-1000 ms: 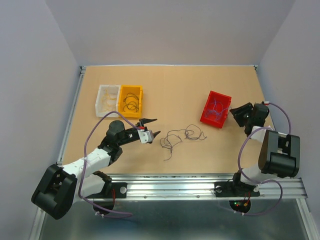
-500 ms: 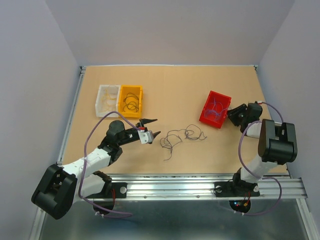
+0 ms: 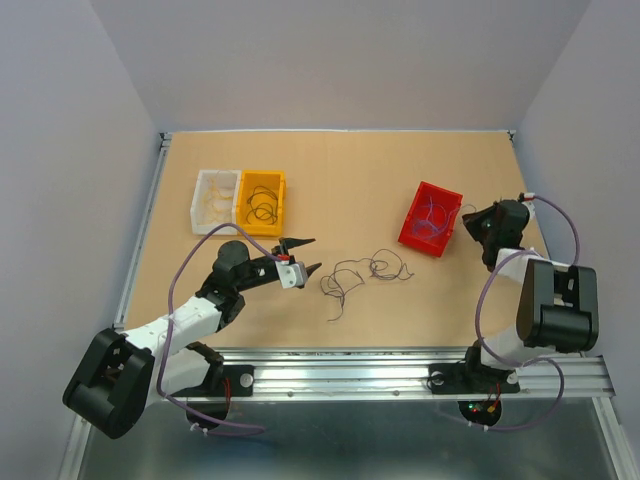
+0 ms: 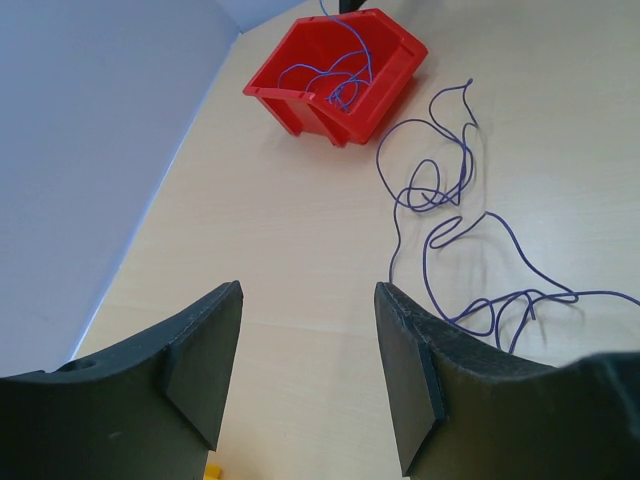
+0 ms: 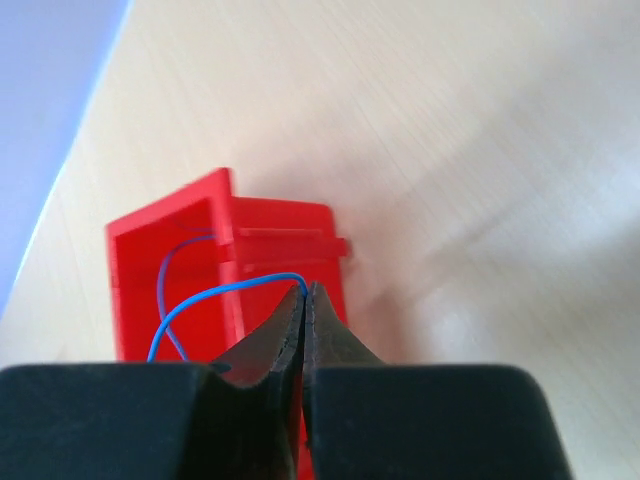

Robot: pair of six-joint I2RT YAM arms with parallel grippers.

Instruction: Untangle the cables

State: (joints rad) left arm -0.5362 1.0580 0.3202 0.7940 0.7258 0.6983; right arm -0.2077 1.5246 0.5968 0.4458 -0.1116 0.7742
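Several strands already lie in the red bin, right at the closed right claw. One tangle of cables is left on the counter, ahead of the open left claw.

Bright even light, soft faint shadows, right claw blurry at close range.

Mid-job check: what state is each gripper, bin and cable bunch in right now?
left gripper: open, empty, left of the loose bunch.
right gripper: shut at the red bin; blue cable runs up to its tips, and I cannot tell if it is pinched.
loose cables: tangled on the table, untouched.
red bin: holds blue cable.
yellow bin: holds dark cable.
clear bin: holds faint tan strands.
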